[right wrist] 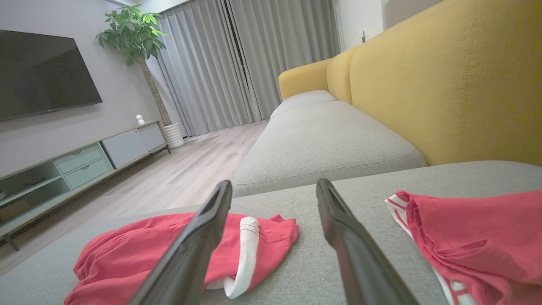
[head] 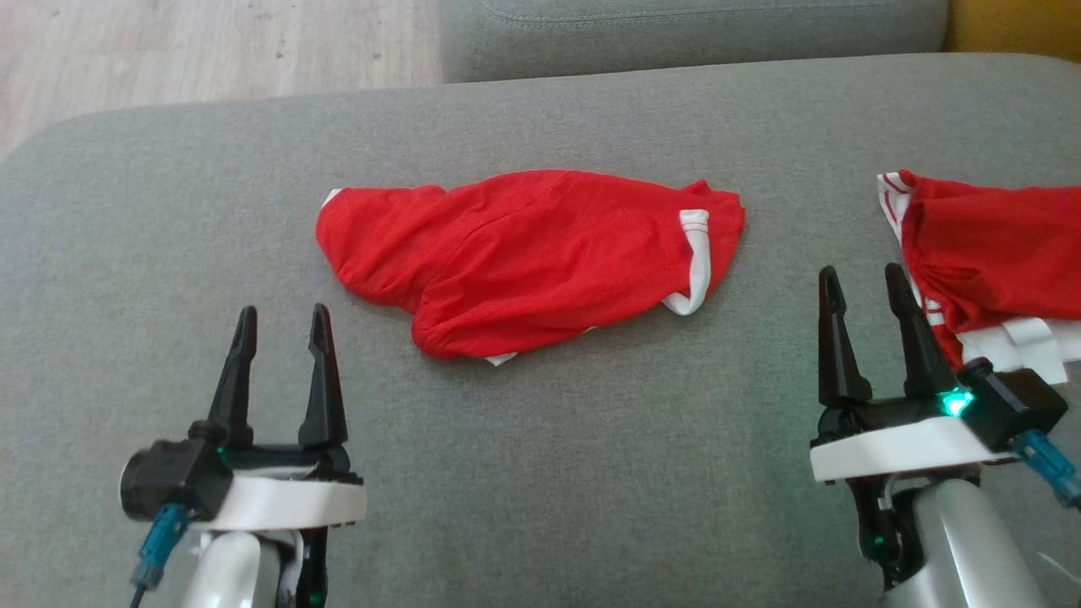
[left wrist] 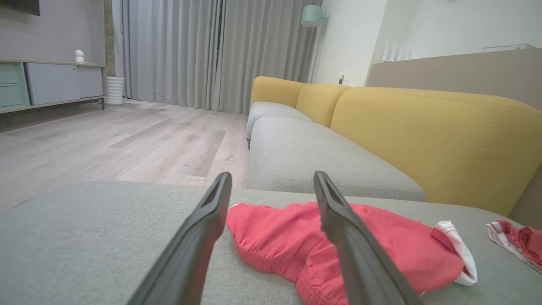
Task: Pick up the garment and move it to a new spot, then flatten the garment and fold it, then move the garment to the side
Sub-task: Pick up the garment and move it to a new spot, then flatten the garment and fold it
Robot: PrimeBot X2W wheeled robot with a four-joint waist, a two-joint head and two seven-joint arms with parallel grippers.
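Note:
A red garment (head: 524, 253) with white trim lies crumpled in the middle of the grey sofa cushion (head: 540, 473). It also shows in the left wrist view (left wrist: 288, 241) and the right wrist view (right wrist: 139, 254). My left gripper (head: 283, 328) hovers open at the lower left, short of the garment's near edge, with nothing between its fingers. My right gripper (head: 861, 283) stands open at the lower right, between the two red pieces, also with nothing in it.
A second red and white garment (head: 988, 262) lies at the cushion's right edge, close beside my right gripper; it is also in the right wrist view (right wrist: 478, 245). Another grey seat (head: 692, 29) lies beyond. Wooden floor (head: 211, 51) is at the far left. A yellow backrest (right wrist: 444, 84) stands on the right.

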